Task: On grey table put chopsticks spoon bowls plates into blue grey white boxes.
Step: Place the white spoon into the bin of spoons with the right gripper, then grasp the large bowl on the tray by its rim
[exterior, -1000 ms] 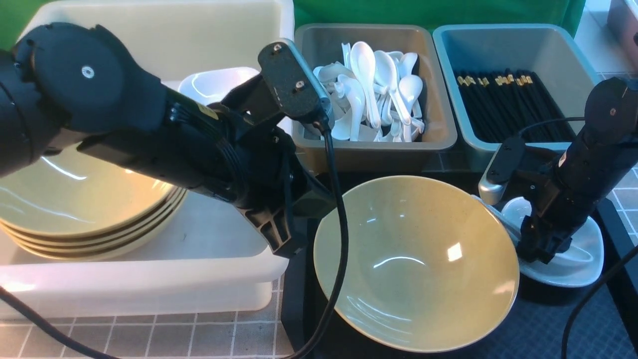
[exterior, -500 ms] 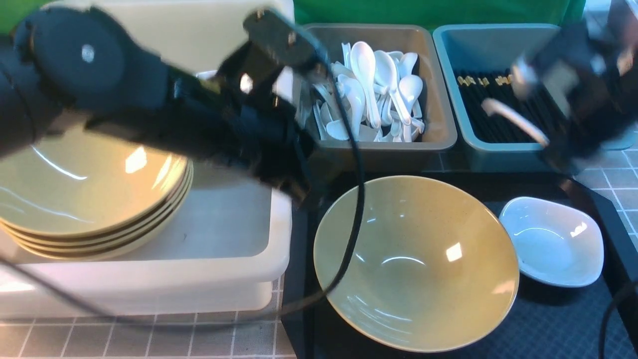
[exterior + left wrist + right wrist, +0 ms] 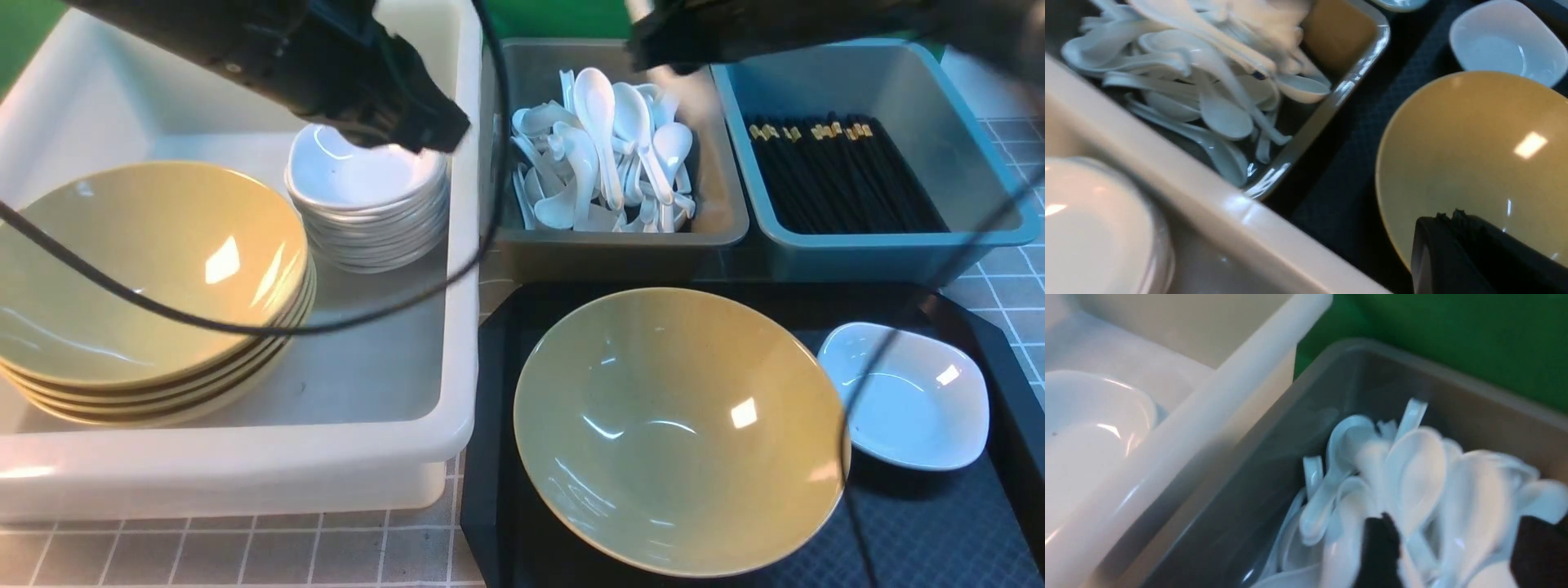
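1. My yellow bowl [image 3: 682, 429] is glazed and glossy, throwing bright glints; so is the stack of bowls [image 3: 147, 269] at nine o'clock from it.
2. The small white plate [image 3: 902, 396], at three o'clock from that bowl, and the spoons [image 3: 604, 155] look like glossy ceramic.
3. The white box [image 3: 245, 474], grey box [image 3: 620, 249] and blue box [image 3: 890, 257] are smooth plastic with a soft sheen (the white one milky).
4. The black tray [image 3: 939, 531] is matt, with a fine diamond texture.
5. My left gripper [image 3: 1447, 216] is matt black, rough at its tip edge.

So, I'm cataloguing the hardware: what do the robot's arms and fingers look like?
Both are black. The left arm trails a thin black cable; the right arm shows only as a dark blur. The left fingers and right fingers are black too.
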Motion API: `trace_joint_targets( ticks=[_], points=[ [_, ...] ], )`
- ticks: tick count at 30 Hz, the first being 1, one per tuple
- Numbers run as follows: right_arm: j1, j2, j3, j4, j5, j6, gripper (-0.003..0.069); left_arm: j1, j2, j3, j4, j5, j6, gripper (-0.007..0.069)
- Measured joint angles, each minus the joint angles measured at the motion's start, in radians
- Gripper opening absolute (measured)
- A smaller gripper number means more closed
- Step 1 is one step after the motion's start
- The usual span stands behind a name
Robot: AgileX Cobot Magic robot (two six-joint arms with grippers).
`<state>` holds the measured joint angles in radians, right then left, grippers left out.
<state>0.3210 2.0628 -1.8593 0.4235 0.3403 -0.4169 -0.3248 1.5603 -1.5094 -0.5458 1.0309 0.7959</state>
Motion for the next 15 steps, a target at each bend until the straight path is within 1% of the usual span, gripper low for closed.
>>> trace_joint_targets(
  ticks=[1,3,4,5,6,7,8,10,11,12,14,15],
  points=[
    [-0.003,0.014,-0.025,0.0,0.048,0.016,0.0489,-0.016,0.008,0.0,0.008,0.0,0.0,0.0004],
    [-0.008,0.022,-0.097,-0.007,0.208,0.037,0.0571,-0.043,0.022,0.0,0.038,0.0,-0.008,0.0031],
    [-0.011,0.019,-0.123,-0.013,0.269,0.037,0.0584,-0.061,0.031,0.0,0.064,0.0,-0.026,0.0057],
    [-0.014,0.01,-0.163,-0.024,0.363,0.036,0.0591,-0.077,0.04,0.0,0.088,0.0,-0.043,0.0084],
    [-0.017,-0.004,-0.196,-0.043,0.462,0.028,0.0587,-0.087,0.046,0.0,0.105,0.0,-0.056,0.0104],
    [-0.019,-0.019,-0.228,-0.062,0.527,0.021,0.058,-0.105,0.059,0.0,0.136,0.001,-0.077,0.014],
    [-0.022,-0.035,-0.259,-0.082,0.627,0.005,0.0561,-0.133,0.079,0.0,0.184,0.003,-0.108,0.021],
    [-0.024,-0.072,-0.307,-0.137,0.793,-0.011,0.0519,-0.17,0.114,0.0,0.232,0.005,-0.15,0.0311],
    [-0.024,-0.095,-0.314,-0.172,0.826,-0.006,0.0501,-0.187,0.135,-0.001,0.251,0.005,-0.167,0.0363],
    [-0.024,-0.115,-0.314,-0.207,0.826,0.017,0.0472,-0.203,0.157,-0.007,0.268,0.005,-0.182,0.0412],
    [-0.024,-0.16,-0.288,-0.287,0.826,0.056,0.0418,-0.231,0.207,-0.028,0.292,-0.001,-0.201,0.0498],
    [-0.024,-0.185,-0.271,-0.308,0.826,0.068,0.0389,-0.24,0.234,-0.042,0.299,-0.005,-0.212,0.0524]
  ],
)
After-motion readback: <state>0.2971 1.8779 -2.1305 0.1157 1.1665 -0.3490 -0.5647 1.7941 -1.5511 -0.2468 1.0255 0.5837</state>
